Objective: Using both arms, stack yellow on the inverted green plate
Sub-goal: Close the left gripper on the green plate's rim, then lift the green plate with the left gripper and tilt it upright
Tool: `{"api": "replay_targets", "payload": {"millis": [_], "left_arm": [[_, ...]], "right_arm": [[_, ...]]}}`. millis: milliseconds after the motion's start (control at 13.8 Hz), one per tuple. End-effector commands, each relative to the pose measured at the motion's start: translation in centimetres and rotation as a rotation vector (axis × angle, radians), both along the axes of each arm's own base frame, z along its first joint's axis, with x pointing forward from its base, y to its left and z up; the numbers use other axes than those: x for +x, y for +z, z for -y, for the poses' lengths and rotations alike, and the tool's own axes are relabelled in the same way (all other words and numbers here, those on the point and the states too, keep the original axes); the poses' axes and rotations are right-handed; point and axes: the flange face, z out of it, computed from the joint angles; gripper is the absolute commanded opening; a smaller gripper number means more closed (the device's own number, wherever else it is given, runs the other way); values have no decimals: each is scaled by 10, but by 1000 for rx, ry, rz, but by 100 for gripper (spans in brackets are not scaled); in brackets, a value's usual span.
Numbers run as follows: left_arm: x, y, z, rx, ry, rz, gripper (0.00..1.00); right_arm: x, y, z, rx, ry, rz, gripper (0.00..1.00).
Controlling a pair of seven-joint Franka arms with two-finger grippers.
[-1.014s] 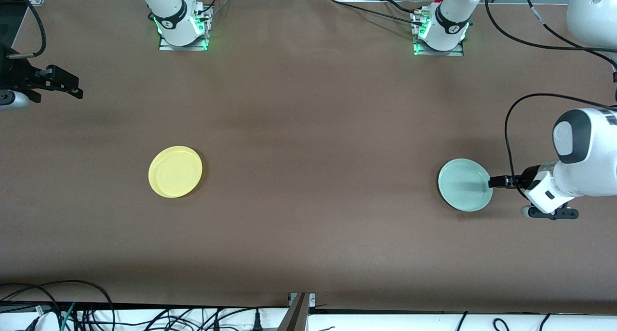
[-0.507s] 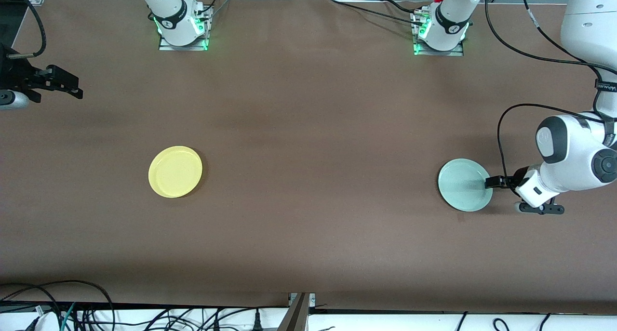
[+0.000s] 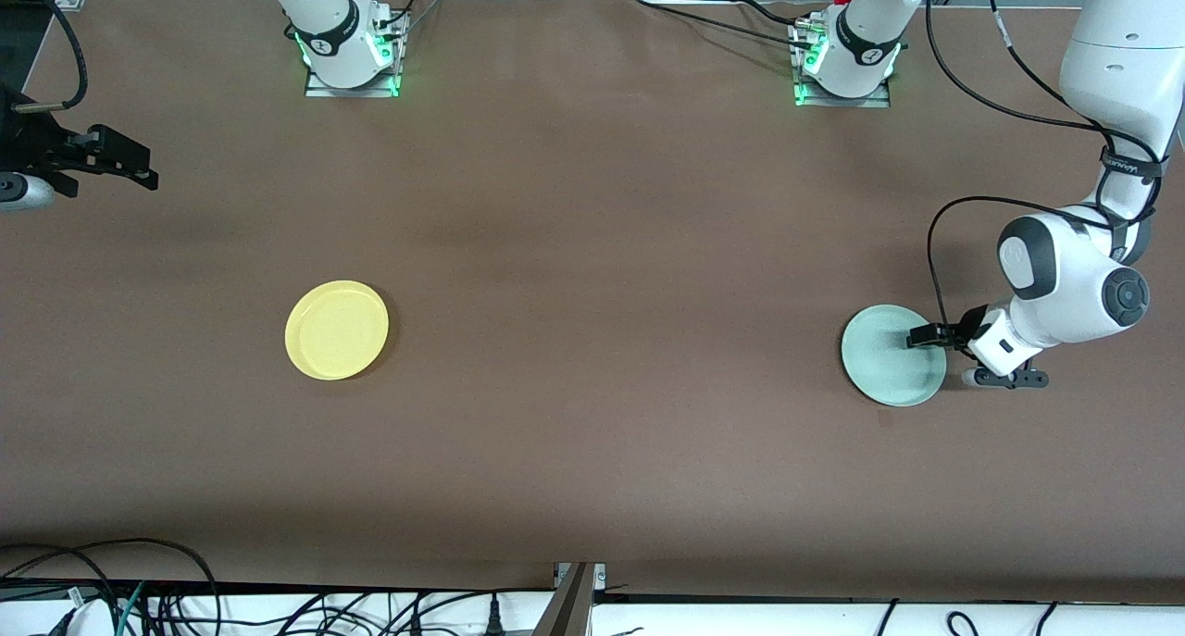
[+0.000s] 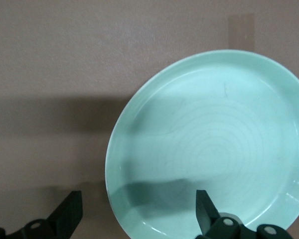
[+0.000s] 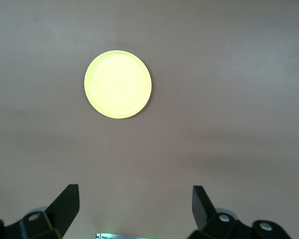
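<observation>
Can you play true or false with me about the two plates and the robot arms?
1. The green plate is upside down. False: it lies right side up, its hollow facing up.
2. The left tool is at the green plate's rim, fingers open, one over the plate and one outside it. True.
3. The yellow plate is stacked on the green plate. False: it lies alone on the table, toward the right arm's end.
4. The right tool holds the yellow plate. False: it is open and holds nothing, waiting over the table's edge at the right arm's end.
5. Both plates are about equally near the front camera. True.
</observation>
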Motion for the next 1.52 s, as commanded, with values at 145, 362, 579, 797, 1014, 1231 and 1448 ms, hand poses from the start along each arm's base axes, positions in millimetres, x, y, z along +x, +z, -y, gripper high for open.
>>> {"api": "replay_targets", "payload": {"millis": [145,362,579,797,1014,1231,1448], "left_arm": [[-8,0,-12,-11,-30,24,100],[-13,-6,-13,-10,-27,17,77],[-17,-9,-11,-12,-29,8,33],[-14,-6,-9,-10,-36,14,2],[-7,0,2,-5,-58,29,0],[27,36,50,10,-144,106,0],[63,79,129,17,-256,208,0]], "right_arm": [[0,6,1,15,-13,-5,100],[1,5,1,15,-13,-7,100],[2,4,1,15,-13,-4,100],[1,5,1,15,-13,-5,100],[1,4,1,15,-13,-7,100],[2,4,1,15,-13,-4,100],[2,4,1,15,-13,-4,100]]}}
